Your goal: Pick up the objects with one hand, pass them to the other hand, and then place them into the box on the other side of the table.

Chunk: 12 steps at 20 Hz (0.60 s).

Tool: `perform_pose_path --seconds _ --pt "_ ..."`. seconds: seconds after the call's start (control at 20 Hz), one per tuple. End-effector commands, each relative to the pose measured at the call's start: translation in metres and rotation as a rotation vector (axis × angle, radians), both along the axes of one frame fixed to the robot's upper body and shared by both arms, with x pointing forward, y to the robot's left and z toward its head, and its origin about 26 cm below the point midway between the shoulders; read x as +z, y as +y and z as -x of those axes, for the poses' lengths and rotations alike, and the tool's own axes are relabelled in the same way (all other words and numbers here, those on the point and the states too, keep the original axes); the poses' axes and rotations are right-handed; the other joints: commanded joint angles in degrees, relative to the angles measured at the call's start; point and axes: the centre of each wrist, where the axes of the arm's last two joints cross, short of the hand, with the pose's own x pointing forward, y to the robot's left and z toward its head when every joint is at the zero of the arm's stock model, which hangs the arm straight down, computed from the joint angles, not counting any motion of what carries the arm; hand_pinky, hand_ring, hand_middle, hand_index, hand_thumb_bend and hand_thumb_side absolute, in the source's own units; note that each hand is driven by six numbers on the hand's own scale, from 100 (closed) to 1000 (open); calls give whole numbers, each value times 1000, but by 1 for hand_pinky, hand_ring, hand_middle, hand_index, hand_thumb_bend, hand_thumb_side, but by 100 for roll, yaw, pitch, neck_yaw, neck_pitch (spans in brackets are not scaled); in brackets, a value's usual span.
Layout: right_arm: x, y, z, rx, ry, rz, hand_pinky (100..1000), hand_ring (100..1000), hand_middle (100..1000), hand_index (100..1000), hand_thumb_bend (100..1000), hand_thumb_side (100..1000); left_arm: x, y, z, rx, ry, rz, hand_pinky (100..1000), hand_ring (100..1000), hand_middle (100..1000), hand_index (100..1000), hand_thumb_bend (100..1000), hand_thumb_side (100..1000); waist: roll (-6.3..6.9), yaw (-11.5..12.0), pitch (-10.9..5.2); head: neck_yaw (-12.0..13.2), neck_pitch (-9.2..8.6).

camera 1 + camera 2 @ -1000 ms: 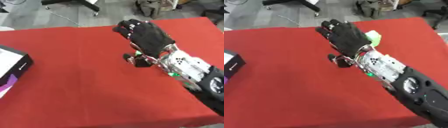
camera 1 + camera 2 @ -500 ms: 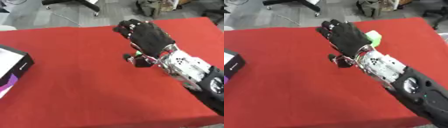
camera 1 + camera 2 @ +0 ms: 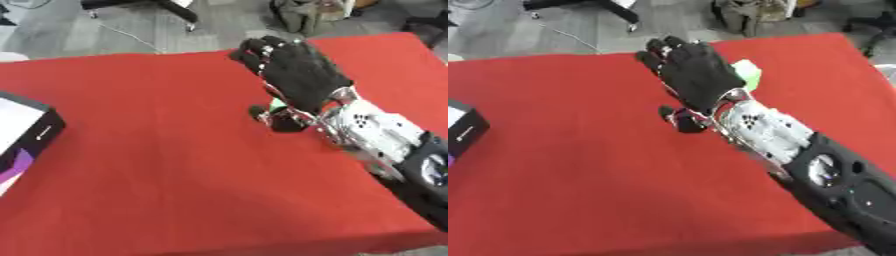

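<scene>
Red cloth covers the table (image 3: 157,165), with the task barely started by the look of it: the green block (image 3: 747,75) sits on the cloth at about 1 o'clock from table centre, not lifted, not passed, nowhere near the box (image 3: 19,137) out at the 9 o'clock edge. Right hand (image 3: 695,75) is over it palm-down, fingers nearly straight and spread, thumb out toward 7 o'clock; whether they touch the block I can't tell, no closed grasp visible. Left hand not in view. Remaining: grasp, lift, handover, drop in box. Block is mostly hidden by the hand; the visible part looks pale green and boxy, long axis can't be read, maybe running 8 to 2.
</scene>
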Motion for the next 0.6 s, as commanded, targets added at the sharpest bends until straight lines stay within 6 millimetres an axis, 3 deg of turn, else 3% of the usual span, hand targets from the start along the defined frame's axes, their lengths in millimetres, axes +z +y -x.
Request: perform_pose_path --seconds 0.05,0.3,0.6 --pt "10 -5 2 -18 -46 6 100 802 814 900 442 212 12 6 -1 -24 -26 -48 818 670 637 864 870 872 10 -11 -47 5 -15" --pt "9 -12 1 -61 -55 -6 100 794 803 900 443 215 9 7 -1 -34 -30 -42 817 670 636 864 871 876 31 -26 -46 1 -15" --pt "1 -34 0 -229 -60 -94 100 767 766 902 433 229 10 5 -2 -72 -34 -44 819 672 637 864 872 886 34 -37 -23 -3 -15"
